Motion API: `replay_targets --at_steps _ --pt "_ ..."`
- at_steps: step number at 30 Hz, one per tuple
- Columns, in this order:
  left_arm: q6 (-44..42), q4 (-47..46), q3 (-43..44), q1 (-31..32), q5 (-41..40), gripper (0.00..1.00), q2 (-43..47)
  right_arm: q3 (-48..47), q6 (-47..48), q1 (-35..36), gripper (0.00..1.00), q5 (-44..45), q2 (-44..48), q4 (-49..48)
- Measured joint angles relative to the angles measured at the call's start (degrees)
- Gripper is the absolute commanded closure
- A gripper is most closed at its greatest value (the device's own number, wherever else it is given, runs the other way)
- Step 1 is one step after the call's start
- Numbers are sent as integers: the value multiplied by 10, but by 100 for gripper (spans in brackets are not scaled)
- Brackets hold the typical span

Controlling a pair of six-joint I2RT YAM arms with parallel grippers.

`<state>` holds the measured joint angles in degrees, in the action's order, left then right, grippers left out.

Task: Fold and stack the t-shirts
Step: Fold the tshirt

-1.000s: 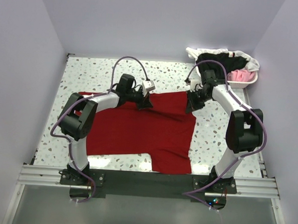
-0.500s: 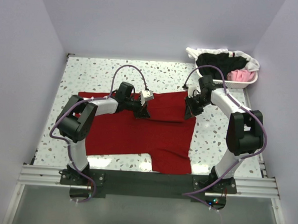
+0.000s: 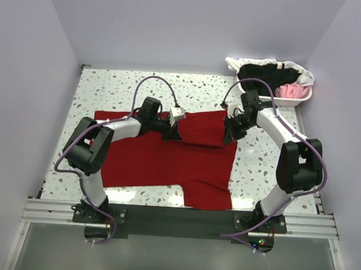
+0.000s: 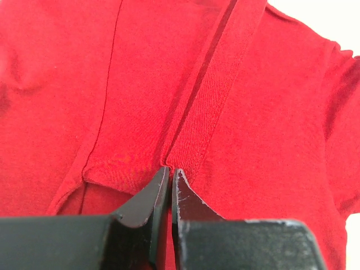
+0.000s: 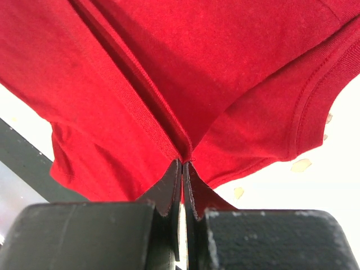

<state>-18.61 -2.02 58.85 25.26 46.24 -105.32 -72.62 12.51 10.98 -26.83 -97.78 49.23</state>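
Left gripper [image 3: 172, 135] sits in from the far edge of the dark red t-shirt [image 3: 179, 162], a little right of that edge's middle. Its two black fingers [image 4: 147, 197] are pressed together, with only a sliver of gap between them. In the left wrist view the tips meet on a raised fold of the shirt [image 4: 140, 84], just where a ribbed band [image 4: 216, 107] runs away from them, and the cloth is pinched between them.

The t-shirt lies spread over the speckled table [image 3: 110, 86]. Its broad body reaches well to the left of that pinch, and a flap at its near right juts toward the arms' bases. Between the two pinches a fold of the cloth is stretched.

Near the t-shirt's right edge the right gripper [image 3: 231, 132] is also closed. In the right wrist view its fingers [image 5: 164, 194] are squeezed tight on a doubled fold of red cloth [image 5: 197, 62]. The cloth spreads away from the tips like a tent, with a stitched hem curving off to the right and pale table showing past it.

Beyond the t-shirt's far right corner, and well apart from it, stands a white basket [image 3: 304, 97]. Inside it a white t-shirt [image 3: 237, 64] hangs over the rim nearest the red one. A black t-shirt [image 3: 265, 73] is heaped in the middle, and a pink t-shirt [image 3: 292, 90] is bunched at the side farthest from it.
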Motion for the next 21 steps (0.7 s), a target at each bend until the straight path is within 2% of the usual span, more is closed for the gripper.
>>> replay_targets --at_steps 9,12,13,15,16,19,21 --pt "-11 10 0 0 -1 99 3 4 0 12 100 -4 22 3" --pt "-27 28 0 0 -1 84 3 15 5 18 100 -3 21 5" --pt "-37 38 0 0 0 75 3 16 8 19 97 -4 21 7" --pt "-63 66 0 -1 -1 69 4 15 19 19 85 -4 18 14" --pt "-78 83 0 -1 -2 66 6 12 26 19 73 -4 16 20" --pt "-125 137 0 -6 -3 62 19 -2 49 18 54 -4 6 46" --pt "-143 164 0 -21 0 62 36 -19 63 18 50 -4 2 57"
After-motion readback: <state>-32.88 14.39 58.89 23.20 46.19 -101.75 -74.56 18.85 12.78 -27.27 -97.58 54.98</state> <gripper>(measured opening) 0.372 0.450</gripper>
